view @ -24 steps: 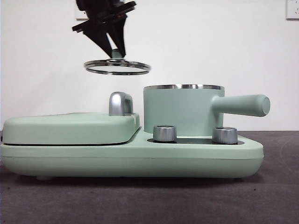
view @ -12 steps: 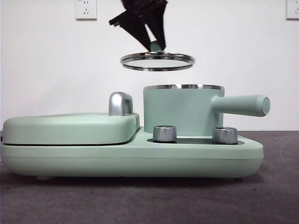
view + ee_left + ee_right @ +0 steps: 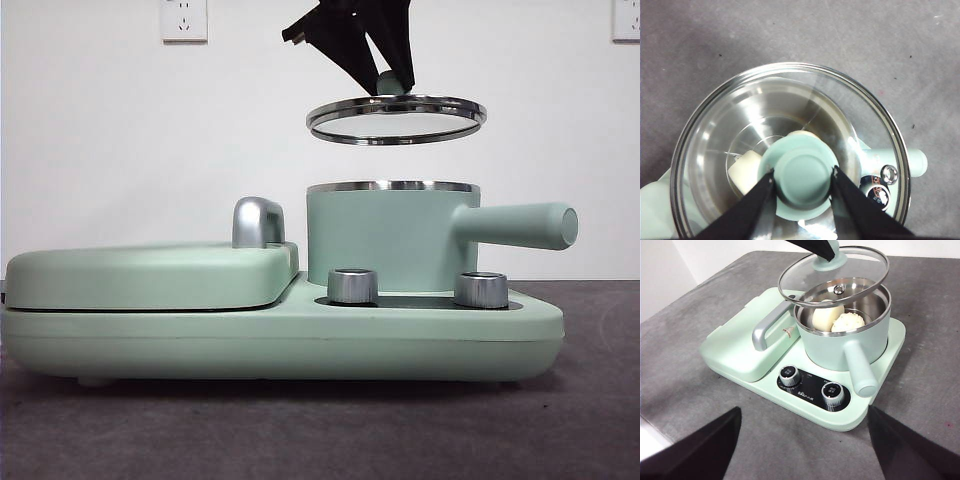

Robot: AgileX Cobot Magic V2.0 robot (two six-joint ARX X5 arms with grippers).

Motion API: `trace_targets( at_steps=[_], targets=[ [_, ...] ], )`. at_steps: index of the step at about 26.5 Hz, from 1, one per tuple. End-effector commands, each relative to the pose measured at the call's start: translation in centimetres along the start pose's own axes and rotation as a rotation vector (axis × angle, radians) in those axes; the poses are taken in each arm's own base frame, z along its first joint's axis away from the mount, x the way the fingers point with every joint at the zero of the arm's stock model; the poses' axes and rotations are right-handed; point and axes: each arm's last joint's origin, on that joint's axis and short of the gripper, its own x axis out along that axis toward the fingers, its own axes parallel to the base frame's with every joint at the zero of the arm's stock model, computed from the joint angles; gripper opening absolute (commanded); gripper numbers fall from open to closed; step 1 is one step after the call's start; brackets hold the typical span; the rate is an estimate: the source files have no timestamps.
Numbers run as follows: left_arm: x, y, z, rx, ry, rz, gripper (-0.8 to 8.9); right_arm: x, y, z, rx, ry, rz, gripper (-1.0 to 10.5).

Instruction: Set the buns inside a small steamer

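Note:
The small steamer point(image 3: 390, 240) stands open on the right of the mint-green appliance. In the right wrist view both buns lie inside the steamer point(image 3: 840, 347): the smooth bun point(image 3: 824, 317) and the ribbed bun point(image 3: 850, 321). My left gripper point(image 3: 388, 78) is shut on the green knob point(image 3: 802, 186) of the glass lid point(image 3: 396, 120). It holds the lid level, a little above the steamer's rim. Through the glass the left wrist view shows part of a bun point(image 3: 744, 170). My right gripper point(image 3: 804, 412) is open and empty, back from the appliance on its knob side.
The flat griddle cover point(image 3: 150, 275) with its chrome handle point(image 3: 258, 222) lies to the left of the steamer. Two steel dials point(image 3: 352, 286) point(image 3: 481, 290) sit on the base in front. The steamer's long handle point(image 3: 520, 225) points right.
My left gripper has carried the lid to the right and slightly up, from above the griddle cover to above the steamer.

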Motion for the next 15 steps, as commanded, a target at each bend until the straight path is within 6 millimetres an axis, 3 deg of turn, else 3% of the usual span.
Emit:
trace_targets(
  at_steps=[1,5,9,15],
  targets=[
    [-1.2,-0.4,0.6,0.017,-0.063,0.001,0.11,-0.1,0.1,0.1,-0.009,-0.006,0.011,4.0],
    [-1.0,-0.2,0.6,0.012,-0.057,0.002,0.11,-0.1,0.1,0.1,-0.009,-0.006,0.011,4.0],
    [1.1,0.1,0.5,0.003,-0.017,-0.001,0.11,-0.1,0.1,0.1,-0.009,-0.006,0.011,4.0],
    [2.4,0.8,0.4,-0.012,0.002,0.004,0.11,-0.1,0.0,0.2,-0.009,-0.015,-0.01,4.0]
  ],
)
